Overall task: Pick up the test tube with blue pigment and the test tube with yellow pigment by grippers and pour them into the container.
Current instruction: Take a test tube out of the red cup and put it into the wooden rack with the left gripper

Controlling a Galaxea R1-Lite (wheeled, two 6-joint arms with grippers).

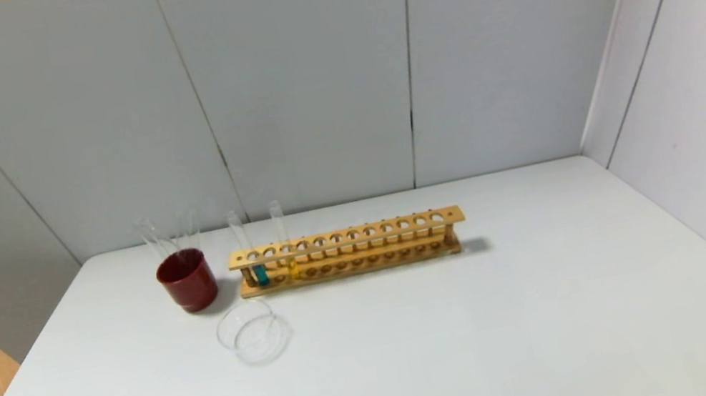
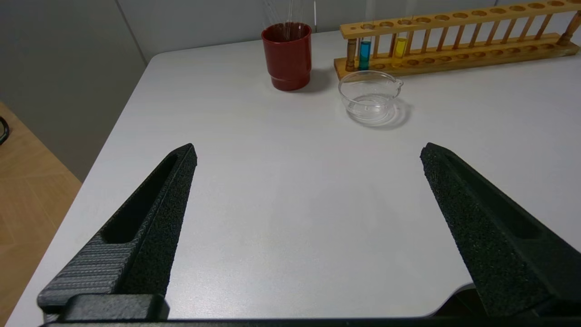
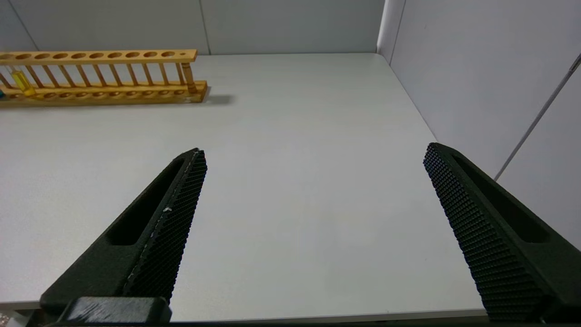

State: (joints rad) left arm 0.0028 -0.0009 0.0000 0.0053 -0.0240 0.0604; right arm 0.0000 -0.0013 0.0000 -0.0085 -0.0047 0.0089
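Waiting at the near edge of the desk (image 1: 425, 359), both pincers hang spread wide w/ nothing between the fingers: left pincer (image 2: 308, 152) faces the glassware, right pincer (image 3: 315, 152) looks over bare desk toward the rack's far end. Step in hand, by the look of it: the very start, approach not yet begun. Blue tube (image 2: 365, 52) and yellow tube (image 2: 399, 47) stand upright in the rack (image 1: 348, 251), at its left end, blue outermost, yellow a slot or so along. The dish (image 1: 253, 330) sits just in front of that end, apart from it, and looks dry, so nothing poured yet. A red cup (image 1: 186, 279) holding plain clear tubes stands beside the rack. Next move likely calls for each pincer to reach in, line up on a tube's bare glass above the rack's top rail, pinch gently, then lift straight up to clear the hole before tilting over the dish. Hard to read: neither arm shows in the head view; tube tops nearly vanish against the grey wall; right wrist view catches only the yellow tube at its edge, blue all but cut off.
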